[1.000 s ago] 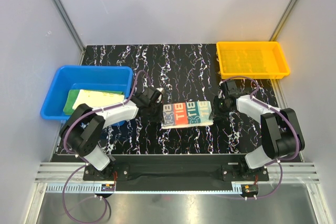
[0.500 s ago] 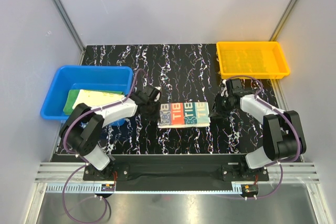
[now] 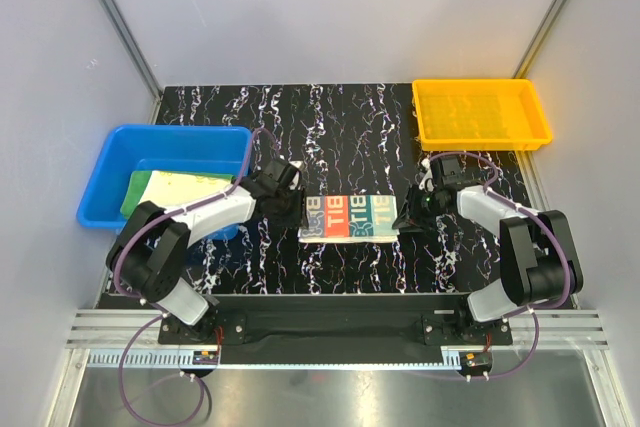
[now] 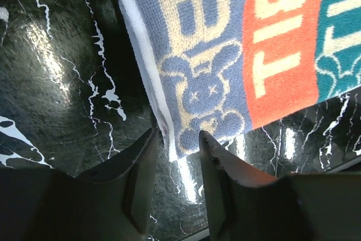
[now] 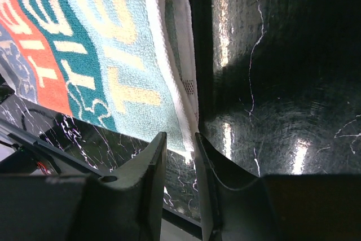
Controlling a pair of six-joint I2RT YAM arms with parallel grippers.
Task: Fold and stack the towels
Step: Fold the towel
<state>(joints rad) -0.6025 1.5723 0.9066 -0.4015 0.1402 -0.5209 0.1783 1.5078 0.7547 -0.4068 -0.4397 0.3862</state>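
Two arms are seen from above at opposite ends of the printed towel (image 3: 350, 217), which lies folded into a short band at the middle of the table (image 3: 350, 117). The left gripper (image 3: 292, 205) is at its left end and the right gripper (image 3: 410, 209) at its right end. The green towel (image 3: 135, 195) and the yellow towel (image 3: 190, 185) are laid in the blue bin (image 3: 120, 147), well apart from it, so the stack is judged unfinished.

From the left wrist, the jaws are found partly parted. The towel's near corner lies in the gap without being visibly squeezed, and nothing is held. Were the jaws closed or dragged sideways from here, that corner could be snagged and the fold pulled open.

From the right wrist, the jaws are partly open over the doubled white hem, which lies on the table beneath the tips, not pinched. Were this end gripped and the other left free, a lift or pull by this arm could swing the towel or let its layers slide apart. The loose end could also be trailed across the table. The grip might slip too, since only the hem can be confirmed beneath the jaws.
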